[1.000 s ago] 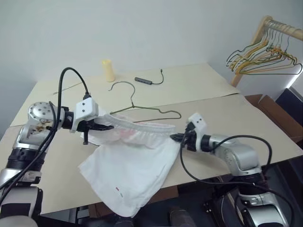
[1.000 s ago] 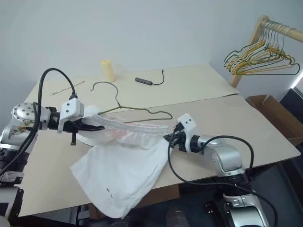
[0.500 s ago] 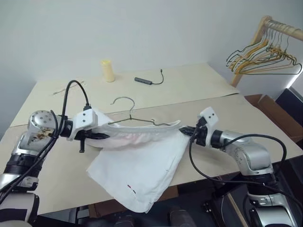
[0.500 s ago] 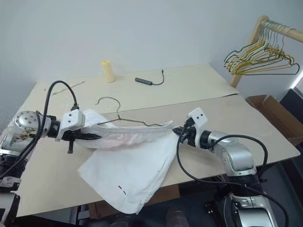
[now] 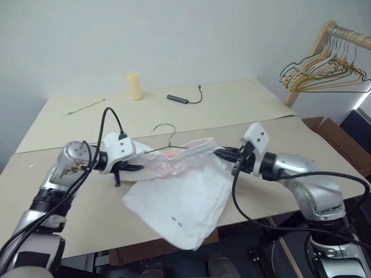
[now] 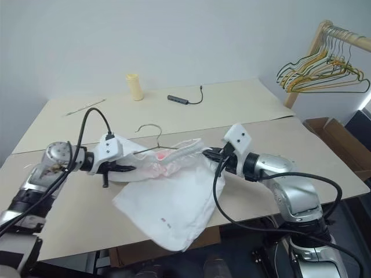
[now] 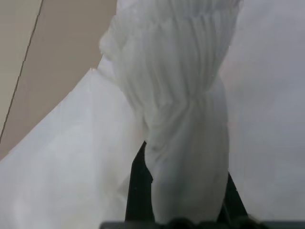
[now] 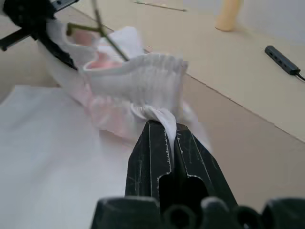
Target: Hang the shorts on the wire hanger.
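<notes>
The white shorts [image 5: 186, 197] hang between my two grippers over the table [image 5: 243, 107], their legs draped on the tabletop toward its front edge. The gathered waistband [image 5: 185, 152] sags in a bunch with a pink stain showing. My left gripper [image 5: 137, 168] is shut on one end of the waistband [image 7: 186, 119]. My right gripper [image 5: 224, 154] is shut on the other end [image 8: 162, 117]. The wire hanger [image 5: 167, 130] lies behind the waistband; its hook and a short run of olive wire [image 8: 104, 34] show, and the rest is covered by the cloth.
A yellow cylinder [image 5: 134, 86], a black adapter with its cable [image 5: 177, 99] and a thin stick [image 5: 86, 106] lie at the back of the table. A wooden rack with a bunch of hangers [image 5: 324, 63] and a cardboard box [image 5: 327, 124] stand to the right.
My grippers have come closer together, the left lower and the right higher. The stretched waistband has gone slack and bunched up. More of the hanger is covered by the cloth.
</notes>
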### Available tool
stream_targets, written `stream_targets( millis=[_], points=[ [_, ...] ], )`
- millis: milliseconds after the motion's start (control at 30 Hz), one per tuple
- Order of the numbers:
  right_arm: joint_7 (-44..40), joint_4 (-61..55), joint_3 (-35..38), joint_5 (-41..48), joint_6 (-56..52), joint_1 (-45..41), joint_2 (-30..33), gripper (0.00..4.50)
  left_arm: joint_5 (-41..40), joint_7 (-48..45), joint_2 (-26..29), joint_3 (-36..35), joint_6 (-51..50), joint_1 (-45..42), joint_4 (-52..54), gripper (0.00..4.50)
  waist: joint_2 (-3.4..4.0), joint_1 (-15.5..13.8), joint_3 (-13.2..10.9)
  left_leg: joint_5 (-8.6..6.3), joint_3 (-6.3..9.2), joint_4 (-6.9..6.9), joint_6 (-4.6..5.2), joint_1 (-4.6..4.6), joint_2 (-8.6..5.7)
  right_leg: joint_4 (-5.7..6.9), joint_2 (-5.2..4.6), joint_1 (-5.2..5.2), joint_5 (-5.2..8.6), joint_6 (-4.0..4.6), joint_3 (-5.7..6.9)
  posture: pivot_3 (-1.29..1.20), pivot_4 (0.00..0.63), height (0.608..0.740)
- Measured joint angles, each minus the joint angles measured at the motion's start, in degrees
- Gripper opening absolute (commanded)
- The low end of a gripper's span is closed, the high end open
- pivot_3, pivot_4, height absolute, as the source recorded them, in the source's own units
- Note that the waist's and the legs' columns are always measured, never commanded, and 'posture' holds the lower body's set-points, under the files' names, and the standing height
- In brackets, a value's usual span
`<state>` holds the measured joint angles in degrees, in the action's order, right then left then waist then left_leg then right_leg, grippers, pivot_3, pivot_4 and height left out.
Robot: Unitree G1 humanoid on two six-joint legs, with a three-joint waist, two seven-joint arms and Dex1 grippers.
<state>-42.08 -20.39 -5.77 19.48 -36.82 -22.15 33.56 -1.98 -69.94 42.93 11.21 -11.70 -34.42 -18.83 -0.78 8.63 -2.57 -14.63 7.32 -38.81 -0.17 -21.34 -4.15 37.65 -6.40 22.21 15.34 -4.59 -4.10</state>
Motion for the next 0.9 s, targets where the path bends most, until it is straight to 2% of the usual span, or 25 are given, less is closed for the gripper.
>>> stream_targets(
  millis=[67, 200, 333, 567, 767, 900],
  points=[
    [2.1, 0.2, -2.8, -4.2, 1.8, 0.1, 0.0, 0.03, -1.5, -1.3, -0.1, -0.3, -1.0, -1.0, 0.3, 0.00, -0.01, 0.3, 0.0, 0.00, -0.02, 0.02, 0.00, -0.01, 0.00, -0.01, -0.01, 0.03, 0.00, 0.00, -0.03, -0.16, 0.000, 0.740],
    [6.0, 2.1, -3.6, -9.1, 4.8, 0.1, -1.0, 0.03, -2.8, -4.3, 0.7, -0.6, -0.9, -0.9, 2.1, 0.00, -0.01, 1.1, 0.0, 0.00, -0.02, 0.06, 0.00, 0.00, 0.02, 0.00, -0.01, 0.06, 0.00, 0.01, -0.05, -0.16, 0.000, 0.740],
    [4.8, 1.7, -4.0, -10.1, 7.2, 0.7, -0.3, 0.03, -2.5, -2.3, 0.4, -0.6, -1.3, -1.2, 1.5, 0.00, -0.02, 1.3, 0.0, 0.00, -0.02, 0.03, 0.00, 0.00, 0.01, -0.01, -0.01, 0.01, 0.00, 0.01, -0.04, -0.17, 0.000, 0.740],
    [3.0, 2.2, -9.0, -16.6, 13.2, 2.7, 2.0, 0.03, -3.7, -1.4, -1.3, -0.7, -6.3, -3.1, 1.3, 0.00, -0.03, 1.5, 0.0, 0.00, -0.02, 0.01, 0.00, 0.00, 0.00, -0.01, 0.00, 0.00, 0.00, 0.00, -0.03, -0.17, 0.000, 0.740],
    [2.6, 2.5, -10.9, -20.7, 16.5, 2.8, 2.0, 0.03, -3.9, 0.5, -2.6, -0.7, -9.8, -4.3, 1.3, 0.00, -0.03, 1.7, 0.0, 0.00, -0.02, 0.03, 0.00, 0.01, 0.01, 0.00, 0.01, 0.01, 0.00, 0.00, -0.04, -0.16, 0.001, 0.740],
    [4.5, 4.5, -12.1, -24.3, 17.5, 2.9, 0.6, 0.03, -5.5, -1.4, -2.3, -0.8, -11.1, -4.2, 2.4, 0.00, -0.04, 1.7, 0.0, 0.00, -0.02, 0.02, 0.00, 0.01, 0.01, 0.00, 0.01, 0.01, 0.00, 0.00, -0.04, -0.16, 0.001, 0.740]
  ],
)
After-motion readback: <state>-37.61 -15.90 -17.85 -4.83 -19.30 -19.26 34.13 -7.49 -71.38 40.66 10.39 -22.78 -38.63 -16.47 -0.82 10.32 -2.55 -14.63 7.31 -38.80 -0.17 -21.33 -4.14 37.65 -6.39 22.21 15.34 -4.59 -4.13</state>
